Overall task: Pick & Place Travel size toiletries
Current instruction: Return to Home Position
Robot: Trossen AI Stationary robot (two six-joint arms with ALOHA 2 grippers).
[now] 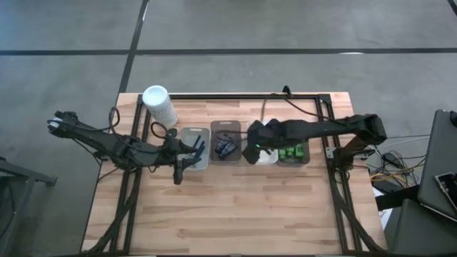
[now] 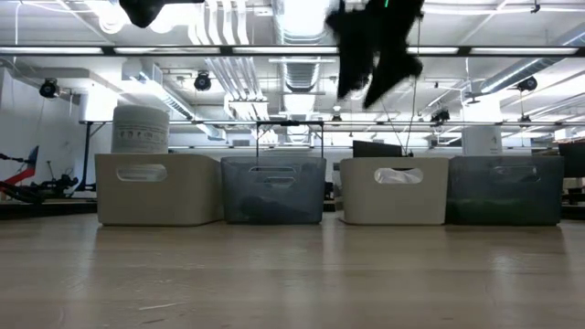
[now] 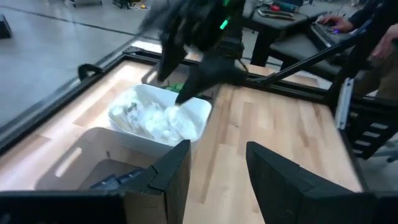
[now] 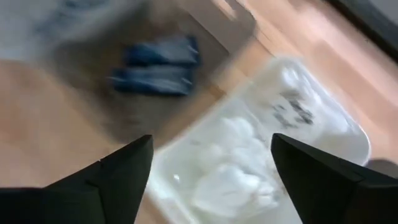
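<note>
Four trays stand in a row mid-table. The light grey tray (image 1: pixel 194 151) holds thin dark blue sticks (image 1: pixel 199 145). The brown tray (image 1: pixel 227 146) holds dark blue-black sachets (image 4: pixel 158 65). White crinkly packets (image 3: pixel 163 121) lie in the white tray (image 3: pixel 198 112). Green bottles (image 1: pixel 292 152) stand in the rightmost grey tray. My right gripper (image 4: pixel 211 180) hovers open and empty above the white tray, well clear of it in the low view (image 2: pixel 375 64). My left gripper (image 3: pixel 217 174) hangs open and empty over the near side of the light grey tray (image 1: pixel 183 160).
A tall white cylindrical container (image 1: pixel 159 104) stands at the far left behind the trays. A black frame rail (image 1: pixel 235 96) runs along the table's far side and both flanks. Bare wood (image 1: pixel 235 207) stretches from the trays to the near edge.
</note>
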